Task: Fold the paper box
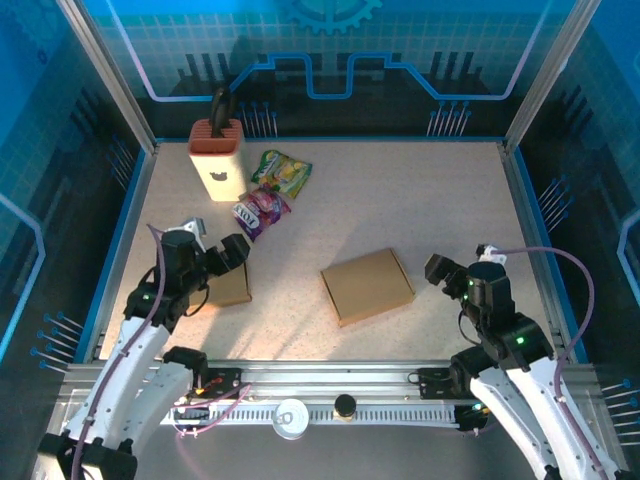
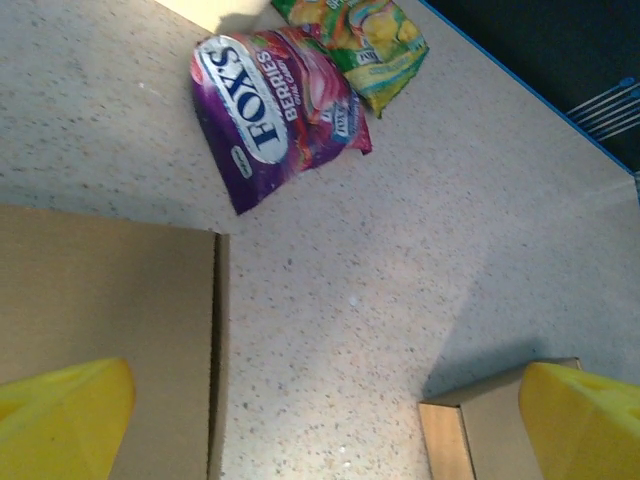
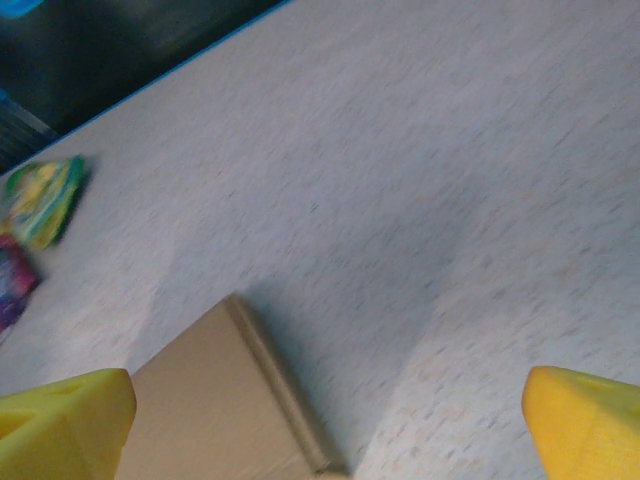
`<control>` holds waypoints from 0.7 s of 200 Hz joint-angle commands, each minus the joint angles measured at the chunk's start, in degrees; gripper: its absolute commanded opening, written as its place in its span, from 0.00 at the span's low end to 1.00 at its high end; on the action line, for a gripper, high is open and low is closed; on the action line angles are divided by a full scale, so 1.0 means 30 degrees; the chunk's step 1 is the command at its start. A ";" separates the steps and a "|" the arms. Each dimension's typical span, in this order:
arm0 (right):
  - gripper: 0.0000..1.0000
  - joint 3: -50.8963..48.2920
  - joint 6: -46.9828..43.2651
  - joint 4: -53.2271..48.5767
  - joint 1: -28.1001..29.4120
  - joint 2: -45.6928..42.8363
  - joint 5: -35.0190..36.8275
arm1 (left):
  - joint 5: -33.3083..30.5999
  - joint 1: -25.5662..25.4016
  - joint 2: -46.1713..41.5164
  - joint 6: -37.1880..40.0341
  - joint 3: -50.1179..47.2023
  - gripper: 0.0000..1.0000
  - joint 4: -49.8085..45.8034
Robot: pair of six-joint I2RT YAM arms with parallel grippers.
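1. Brown flat paper box [image 1: 367, 286] lies closed near the middle of the speckled beige tabletop [image 1: 420, 200], turned slightly askew, with nothing resting on it.
2. A second, smaller brown cardboard piece [image 1: 228, 285] lies well to its left, near the front edge, partly under the left arm.
3. The left tool [image 1: 218, 243] sits over the far edge of that smaller piece; it is well above the cardboard and does not touch it.
4. In the left wrist view, the left tool [image 2: 320, 430] has its yellow fingertips [image 2: 60, 420] spread wide apart and holds nothing. One tip is over a broad cardboard panel [image 2: 100, 290] and the other over a separate cardboard corner [image 2: 470, 440]. Which piece is which cannot be told from this view.
5. The right tool [image 1: 460, 262] is just to the right of the paper box and apart from it.
6. The right wrist view is blurred. There the right tool [image 3: 320, 430] shows its yellow tips far apart and empty, with a corner of the paper box [image 3: 220, 400] on the tabletop between them.
7. A purple Fox's candy bag [image 1: 260, 211] lies flat beyond the left tool, and a green-and-yellow snack bag [image 1: 281, 172] touches its far side.
8. A cream knife block with a red-brown top [image 1: 217, 157] stands upright at the far left, just beside the snack bags.
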 commanded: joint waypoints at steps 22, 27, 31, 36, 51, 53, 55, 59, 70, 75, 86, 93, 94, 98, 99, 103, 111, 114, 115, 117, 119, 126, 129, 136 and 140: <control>1.00 -0.2553 -0.6764 0.8092 -0.0434 0.1033 0.5779 | -0.8083 0.0217 -0.0719 0.1455 -0.0419 0.99 -0.0240; 1.00 -0.3163 -0.7675 0.9581 -0.0509 0.1219 0.5396 | -0.9452 0.0217 -0.0808 0.1428 -0.0615 0.99 -0.0170; 1.00 -0.3625 -0.8380 1.0539 -0.0601 0.1389 0.5005 | -1.0134 0.0231 -0.0932 0.1726 -0.0886 0.99 0.0146; 1.00 -0.4124 -0.8856 1.1623 -0.0725 0.1630 0.4808 | -1.0614 0.0219 -0.1034 0.2586 -0.1333 0.99 0.0918; 1.00 -0.5401 -1.0070 1.4640 -0.1036 0.2786 0.4427 | -1.0547 0.0205 -0.1372 0.5920 -0.3038 0.99 0.4211; 1.00 -0.5595 -1.0260 1.5202 -0.1076 0.2983 0.4384 | -1.0532 0.0236 -0.1427 0.6214 -0.3277 0.99 0.4607; 1.00 -0.5856 -1.0484 1.5768 -0.1101 0.3121 0.4336 | -1.0478 0.0243 -0.1463 0.6485 -0.3513 0.99 0.5043; 1.00 -0.6408 -1.0969 1.7155 -0.1132 0.3550 0.4153 | -1.0336 0.0246 -0.1548 0.7026 -0.3933 0.99 0.5838; 1.00 -0.7903 -1.1908 2.1178 -0.1254 0.4830 0.3992 | -0.9492 0.0250 -0.1576 0.8717 -0.5430 0.99 0.8625; 1.00 -0.8429 -1.2040 2.2592 -0.1379 0.5472 0.3870 | -0.9293 0.0246 -0.1464 0.9080 -0.6166 0.99 1.0163; 1.00 -0.8890 -1.2097 2.4388 -0.1725 0.7003 0.3221 | -0.8945 0.0282 -0.0788 0.9656 -0.7758 0.99 1.3716; 1.00 -0.8774 -1.2024 2.4658 -0.1903 0.7973 0.2821 | -0.8708 0.0329 -0.0052 0.9866 -0.8563 0.99 1.5858; 1.00 -0.8764 -1.2023 2.4697 -0.1921 0.8104 0.2760 | -0.8666 0.0346 0.0081 0.9905 -0.8660 0.99 1.6099; 1.00 -0.8664 -1.2048 2.4984 -0.1985 0.8640 0.2507 | -0.8523 0.0377 0.0603 1.0056 -0.8993 0.99 1.7159; 1.00 -0.8651 -1.2065 2.5050 -0.1991 0.8804 0.2457 | -0.8500 0.0385 0.0746 1.0088 -0.9051 0.99 1.7438; 1.00 -0.8589 -1.2091 2.5438 -0.2063 0.9398 0.2316 | -0.8341 0.0419 0.1363 1.0283 -0.9217 0.99 1.8284; 1.00 -0.8697 -1.2241 2.6859 -0.2166 1.0673 0.1786 | -0.8195 0.0521 0.2689 1.0564 -0.9244 0.99 1.9356; 1.00 -0.8792 -1.2270 2.7557 -0.2231 1.1173 0.1673 | -0.8094 0.0559 0.3267 1.0641 -0.9188 0.99 1.9629; 1.00 -0.8817 -1.2293 2.7758 -0.2261 1.1359 0.1644 | -0.8051 0.0578 0.3454 1.0659 -0.9163 0.99 1.9772; 1.00 -0.8851 -1.2354 2.8333 -0.2290 1.1733 0.1557 | -0.7953 0.0615 0.3756 1.0673 -0.9130 0.99 1.9996; 1.00 -0.8882 -1.2479 2.8872 -0.2334 1.2105 0.1432 | -0.7855 0.0660 0.4183 1.0676 -0.9100 0.99 2.0250; 1.00 -0.8918 -1.2770 3.0439 -0.2343 1.3175 0.0973 | -0.7354 0.0792 0.5421 1.0707 -0.9041 0.99 2.1280; 1.00 -0.8904 -1.2823 3.0986 -0.2411 1.3631 0.0777 | -0.7117 0.0827 0.6021 1.0842 -0.8961 0.99 2.2023; 1.00 -0.8788 -1.2953 3.2125 -0.2500 1.4564 0.0463 | -0.6469 0.0832 0.7016 1.1036 -0.8636 0.99 2.2561; 1.00 -0.8731 -1.3061 3.2895 -0.2545 1.5273 0.0143 | -0.6264 0.0880 0.7442 1.0965 -0.8481 0.99 2.2889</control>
